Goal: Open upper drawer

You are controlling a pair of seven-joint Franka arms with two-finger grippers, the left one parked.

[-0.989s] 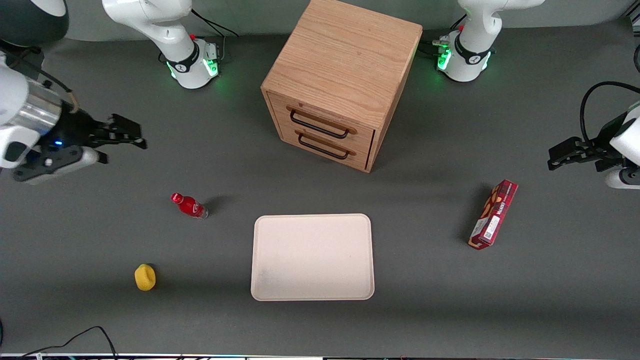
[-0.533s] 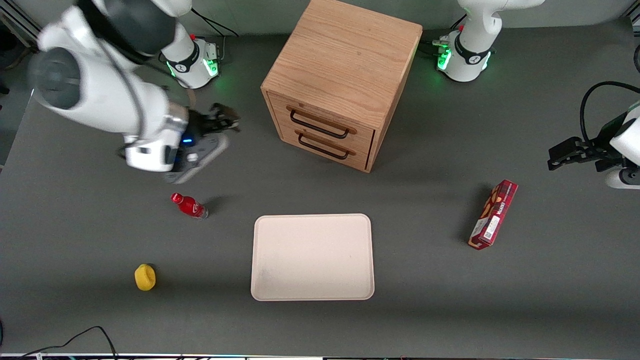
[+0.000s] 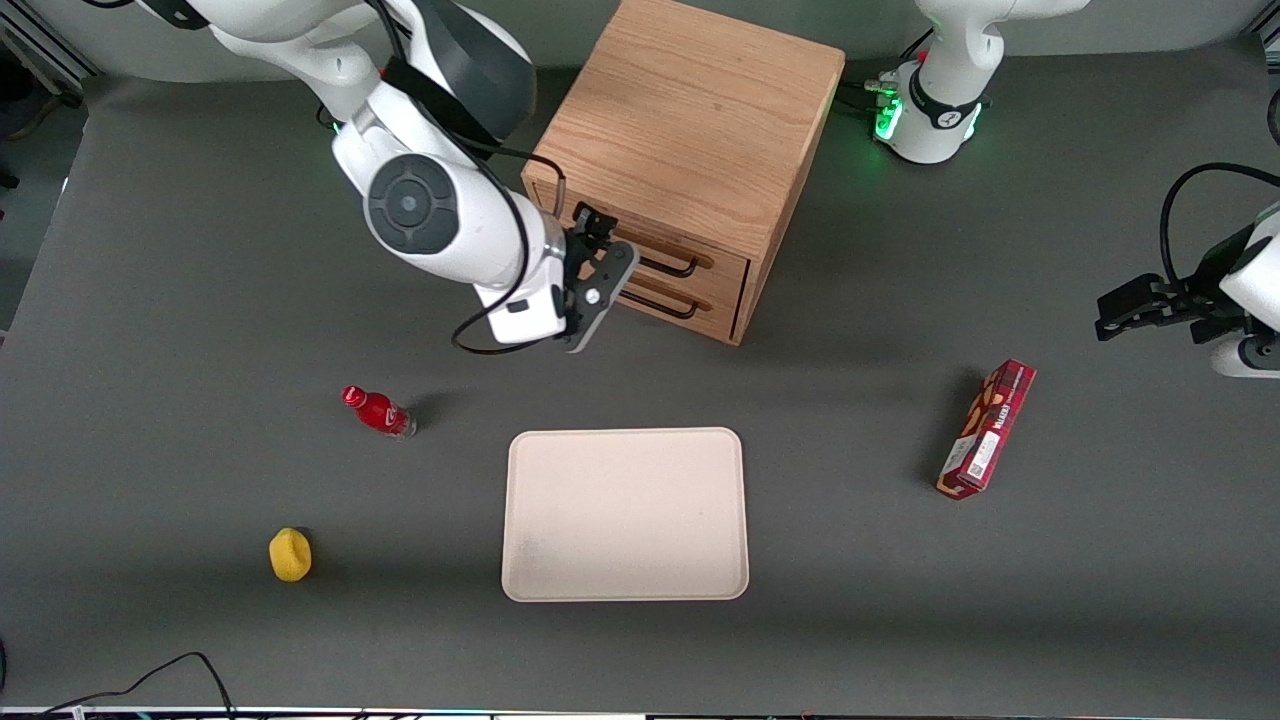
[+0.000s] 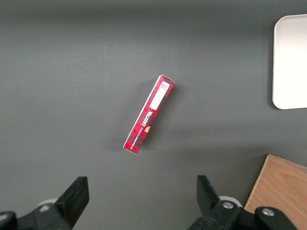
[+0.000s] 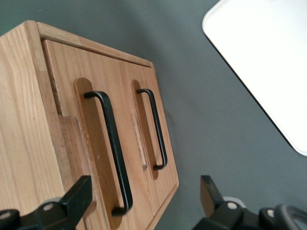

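Noted a yellow object (image 3: 290, 555) lying nearest the front camera on the dark desk (image 3: 150, 450), toward the working arm's end. Noted a pale rectangular tray (image 3: 625, 515) beside it at mid-desk, well apart from it. Recorded a small red bottle (image 3: 379, 411) farther from the camera than the yellow object, tilted, cap toward the working arm's end. Recorded a red carton (image 3: 986, 428) lying flat toward the parked arm's end, well apart from the tray.

Found the pincer (image 3: 600, 245) farther back, above the desk and directly in front of the oak cabinet (image 3: 690, 110), at the working arm's end of the drawer fronts. Confirmed pincer (image 5: 144, 191) released in the right wrist view: fingers (image 5: 76, 196) spread wide and gripping nothing.

Located the upper drawer (image 3: 722, 265) directly under the cabinet top, shut, front flush with the cabinet face. Located its black wire handle (image 5: 112, 148) on a brown wooden strip; saw the handle (image 3: 672, 268) partly covered by the pincer in the front view. Could not confirm contact between fingers and handle. Located the lower drawer (image 3: 718, 308) directly beneath, likewise shut.
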